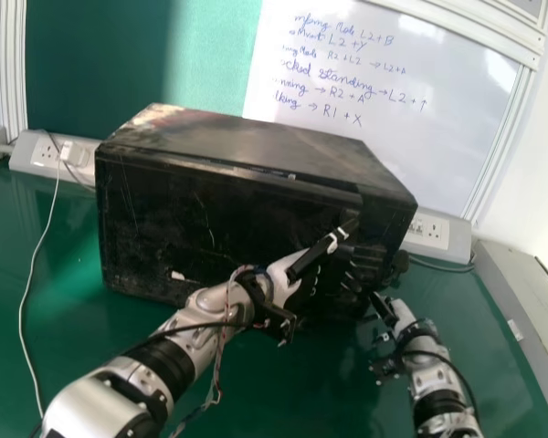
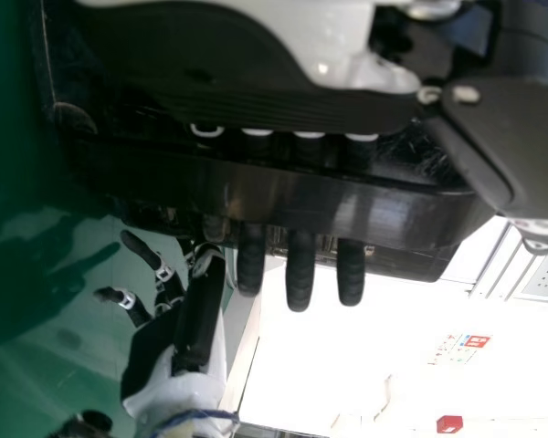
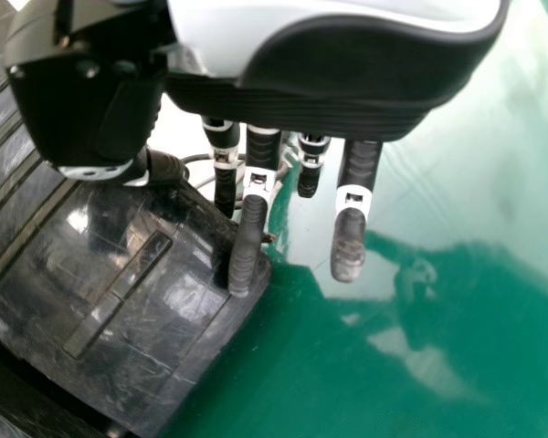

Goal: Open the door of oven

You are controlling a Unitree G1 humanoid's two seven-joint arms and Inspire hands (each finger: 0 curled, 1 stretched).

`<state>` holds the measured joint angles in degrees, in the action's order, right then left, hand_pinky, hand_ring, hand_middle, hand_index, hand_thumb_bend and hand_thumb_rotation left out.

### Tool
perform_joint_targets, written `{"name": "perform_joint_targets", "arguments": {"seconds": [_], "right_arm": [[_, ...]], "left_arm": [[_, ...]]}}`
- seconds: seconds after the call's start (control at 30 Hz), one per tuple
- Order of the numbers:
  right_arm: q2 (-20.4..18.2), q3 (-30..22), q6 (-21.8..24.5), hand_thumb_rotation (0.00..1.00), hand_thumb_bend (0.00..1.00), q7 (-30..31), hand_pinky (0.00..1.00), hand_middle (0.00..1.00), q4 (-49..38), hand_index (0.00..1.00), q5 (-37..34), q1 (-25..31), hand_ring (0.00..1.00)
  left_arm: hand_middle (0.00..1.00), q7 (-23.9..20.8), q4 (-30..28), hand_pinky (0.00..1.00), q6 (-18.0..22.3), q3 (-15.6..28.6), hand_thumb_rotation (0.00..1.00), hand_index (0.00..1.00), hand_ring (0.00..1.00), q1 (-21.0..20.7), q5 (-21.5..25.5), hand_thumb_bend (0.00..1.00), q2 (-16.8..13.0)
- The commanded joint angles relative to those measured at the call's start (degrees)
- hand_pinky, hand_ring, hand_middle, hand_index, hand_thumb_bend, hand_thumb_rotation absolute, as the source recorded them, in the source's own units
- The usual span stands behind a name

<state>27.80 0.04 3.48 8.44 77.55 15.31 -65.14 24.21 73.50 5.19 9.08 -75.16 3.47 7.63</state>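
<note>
Reaching past the right edge of the door (image 1: 187, 219), the left hand (image 1: 281, 281), at the head view's centre, has its fingers straight. The door is slightly ajar on the oven (image 1: 256, 141), which fills the middle of the frame. At lower right, the right hand (image 1: 399, 316) is open near the oven's side. A whiteboard (image 1: 438, 137) stands at upper right.

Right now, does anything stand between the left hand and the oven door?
Nothing visible does. The left hand is at the oven door, its fingertips showing past the door's edge. The right hand is by the oven's lower right corner, not between them.
</note>
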Motion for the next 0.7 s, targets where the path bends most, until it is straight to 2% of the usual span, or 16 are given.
{"name": "perform_joint_targets", "arguments": {"seconds": [0.0, 0.1, 0.13, 0.17, 0.2, 0.23, 0.3, 0.33, 0.43, 0.57, 0.67], "right_arm": [[-1.82, -2.48, -0.04, 0.00, 0.55, 1.20, 0.13, 0.47, -0.39, 0.86, -3.02, -0.79, 0.20], [-1.53, -1.80, 0.13, 0.00, 0.54, -0.14, 0.12, 0.47, -0.61, 0.85, -2.05, -1.01, 0.20], [-1.35, -1.18, -0.09, 0.06, 0.49, -0.74, 0.11, 0.40, -0.75, 0.84, -1.37, -1.05, 0.18], [-1.10, -0.57, -0.45, 0.13, 0.45, -1.23, 0.10, 0.37, -0.85, 0.80, -0.73, -0.99, 0.18], [-0.75, 0.21, -1.15, 0.21, 0.43, -1.63, 0.11, 0.35, -0.95, 0.76, 0.09, -0.82, 0.18], [-0.40, 0.80, -1.80, 0.35, 0.42, -1.77, 0.13, 0.36, -1.07, 0.72, 0.68, -0.67, 0.20], [0.27, 0.91, -2.55, 0.51, 0.45, -1.05, 0.13, 0.36, -1.18, 0.67, 0.73, -0.40, 0.20], [0.43, 0.29, -2.32, 0.57, 0.48, -0.80, 0.12, 0.36, -1.14, 0.68, 0.12, -0.35, 0.20], [1.03, 0.73, -2.04, 0.66, 0.56, -1.23, 0.13, 0.36, -1.09, 0.74, 0.77, -0.31, 0.20], [1.47, -0.41, -1.32, 0.56, 0.52, -1.91, 0.12, 0.34, -0.97, 0.73, -0.23, -0.29, 0.19], [1.84, 0.02, -1.84, 0.57, 0.51, -2.63, 0.11, 0.32, -1.03, 0.71, 0.32, -0.09, 0.18]], "left_arm": [[0.12, 1.55, -2.07, 0.03, 1.89, -0.01, 0.94, 0.13, 0.07, 0.19, 1.50, 1.00, 4.11], [0.11, 2.18, -2.62, 0.02, 1.78, 0.21, 0.94, 0.12, 0.07, 0.36, 2.01, 1.00, 4.16], [0.11, 2.45, -2.83, 0.02, 1.55, 0.35, 0.94, 0.12, 0.06, 0.43, 2.27, 1.00, 4.17], [0.11, 2.63, -3.08, 0.02, 1.35, 0.42, 0.94, 0.12, 0.06, 0.51, 2.45, 1.00, 4.17], [0.11, 2.70, -3.37, 0.02, 1.27, 0.39, 0.93, 0.12, 0.06, 0.65, 2.52, 1.00, 4.17], [0.11, 2.74, -3.64, 0.02, 1.21, 0.31, 0.93, 0.11, 0.06, 0.80, 2.52, 1.00, 4.15], [0.11, 3.00, -4.29, 0.02, 1.22, 0.13, 0.93, 0.11, 0.06, 1.14, 2.52, 1.00, 4.13], [0.10, 2.92, -4.70, 0.02, 1.13, 0.06, 0.93, 0.11, 0.06, 1.34, 2.64, 1.00, 4.17], [0.10, 2.69, -6.04, 0.02, 0.77, -0.22, 0.93, 0.11, 0.06, 2.07, 3.12, 1.00, 4.29], [0.10, 2.64, -7.83, 0.02, 0.67, -1.01, 0.94, 0.10, 0.06, 3.10, 3.50, 1.00, 4.37], [0.10, 3.00, -9.49, 0.01, 0.18, -1.28, 0.93, 0.10, 0.06, 3.94, 4.27, 1.00, 4.62]]}}
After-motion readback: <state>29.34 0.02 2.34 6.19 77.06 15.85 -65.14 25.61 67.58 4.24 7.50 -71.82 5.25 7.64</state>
